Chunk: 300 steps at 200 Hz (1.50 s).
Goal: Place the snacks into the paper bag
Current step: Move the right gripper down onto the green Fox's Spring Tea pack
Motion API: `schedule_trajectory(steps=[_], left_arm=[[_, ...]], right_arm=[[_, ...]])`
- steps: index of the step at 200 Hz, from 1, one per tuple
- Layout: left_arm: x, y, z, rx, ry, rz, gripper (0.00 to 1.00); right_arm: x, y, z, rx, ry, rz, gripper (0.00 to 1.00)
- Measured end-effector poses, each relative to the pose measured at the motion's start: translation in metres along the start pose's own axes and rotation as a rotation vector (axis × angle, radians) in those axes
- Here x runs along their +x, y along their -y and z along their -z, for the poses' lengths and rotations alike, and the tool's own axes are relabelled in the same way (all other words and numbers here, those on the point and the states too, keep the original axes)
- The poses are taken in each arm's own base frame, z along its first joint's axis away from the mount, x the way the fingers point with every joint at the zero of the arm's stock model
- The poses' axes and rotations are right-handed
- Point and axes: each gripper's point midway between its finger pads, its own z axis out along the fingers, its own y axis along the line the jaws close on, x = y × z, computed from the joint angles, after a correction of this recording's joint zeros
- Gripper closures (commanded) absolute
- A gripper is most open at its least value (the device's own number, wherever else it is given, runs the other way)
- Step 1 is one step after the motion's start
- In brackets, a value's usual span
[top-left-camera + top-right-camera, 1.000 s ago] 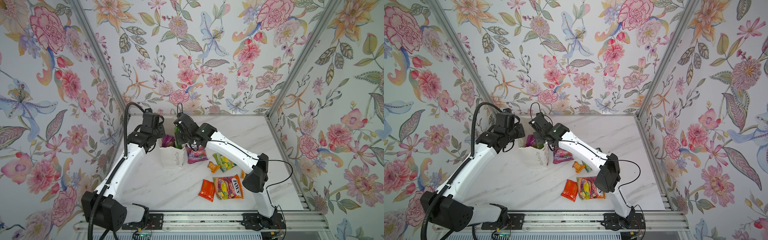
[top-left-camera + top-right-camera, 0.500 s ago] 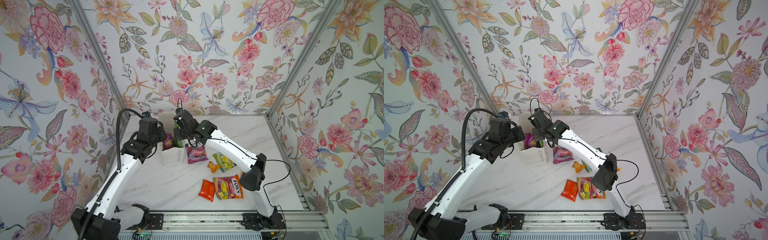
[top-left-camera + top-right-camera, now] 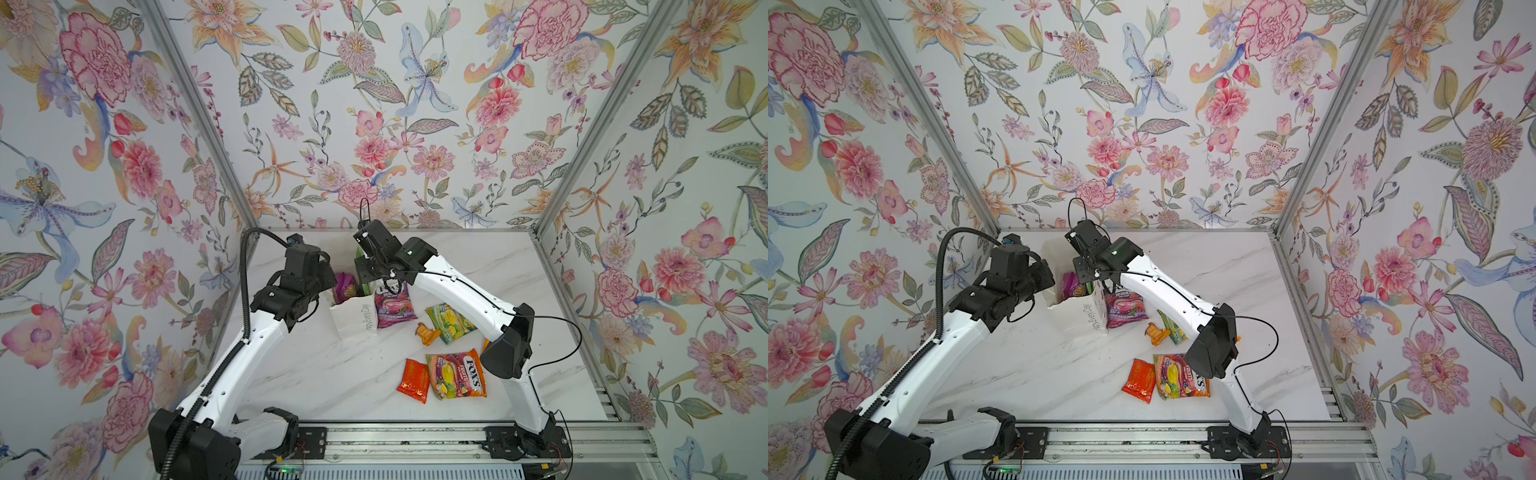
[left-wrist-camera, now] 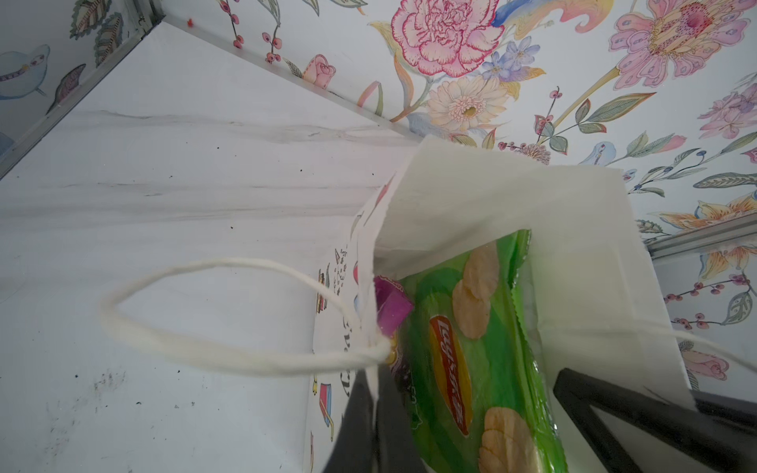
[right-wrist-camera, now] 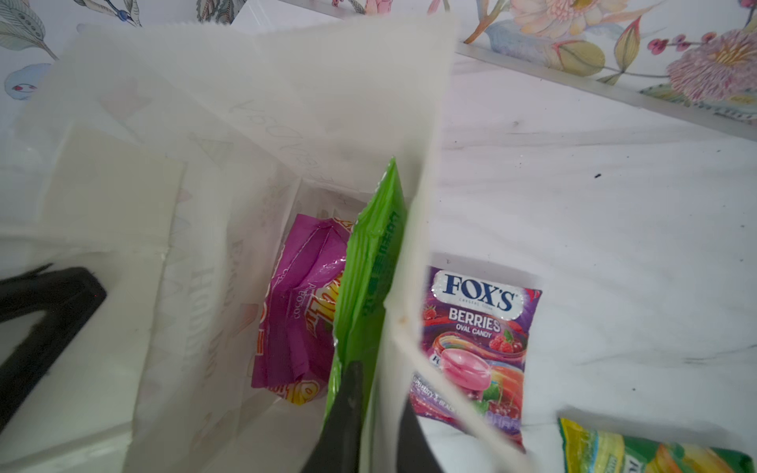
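We are clamping the paper bag (image 5: pixel 286 82) rim in the left fingers (image 4: pixel 355 434). The right fingers (image 5: pixel 346 413), barely parted, are straddling the green chips bag (image 5: pixel 368 266) and the bag wall. We cannot tell if they are gripping, so we are risking dragging both out.

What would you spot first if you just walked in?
The white paper bag standing mid-table, with a green chips bag and a purple pack inside. Beside it, bright candy packets lie scattered on the marble table; big painted flowers cover the walls.
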Motion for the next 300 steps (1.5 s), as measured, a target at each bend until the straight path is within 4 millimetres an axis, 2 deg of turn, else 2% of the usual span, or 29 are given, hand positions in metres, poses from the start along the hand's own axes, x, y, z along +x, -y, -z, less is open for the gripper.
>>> schedule_trajectory(steps=[51, 61, 79, 118, 136, 168, 191, 204, 219, 251, 272, 300], left_arm=[[-0.005, 0.004, -0.005, 0.004, 0.007, -0.020, 1.00], [-0.006, 0.005, -0.004, 0.005, 0.009, -0.028, 1.00], [-0.007, 0.004, -0.003, 0.002, 0.007, -0.043, 1.00], [-0.012, 0.007, -0.005, -0.003, 0.000, -0.076, 1.00], [-0.013, 0.008, -0.003, 0.001, -0.002, -0.087, 1.00], [-0.014, 0.010, 0.000, 0.008, -0.013, -0.111, 1.00], [-0.018, 0.010, 0.003, 0.004, -0.010, -0.137, 1.00], [-0.019, 0.009, 0.004, 0.004, -0.008, -0.146, 1.00], [-0.018, 0.009, 0.003, 0.003, -0.010, -0.154, 1.00], [-0.016, 0.006, 0.000, -0.003, -0.008, -0.171, 1.00], [-0.016, 0.007, 0.000, 0.006, 0.005, -0.177, 1.00], [-0.016, 0.005, 0.000, 0.009, 0.013, -0.187, 1.00]], right_arm=[[-0.008, 0.003, 0.005, -0.010, 0.020, 0.008, 0.27], [-0.011, 0.001, 0.012, -0.019, 0.030, 0.004, 0.18], [-0.018, -0.003, 0.030, -0.036, 0.059, 0.022, 0.10], [-0.040, -0.018, 0.102, -0.101, 0.181, 0.046, 0.05], [-0.047, -0.023, 0.125, -0.130, 0.224, 0.053, 0.05], [-0.046, -0.026, 0.134, -0.138, 0.235, 0.076, 0.06], [-0.027, -0.016, 0.135, -0.096, 0.204, 0.110, 0.06], [-0.013, -0.001, 0.142, -0.050, 0.192, 0.121, 0.06], [0.002, 0.028, 0.152, 0.023, 0.189, 0.112, 0.06], [0.043, 0.125, 0.168, 0.193, 0.181, -0.006, 0.07], [0.087, 0.193, 0.158, 0.279, 0.136, -0.133, 0.07], [0.154, 0.257, 0.121, 0.311, 0.008, -0.314, 0.07]])
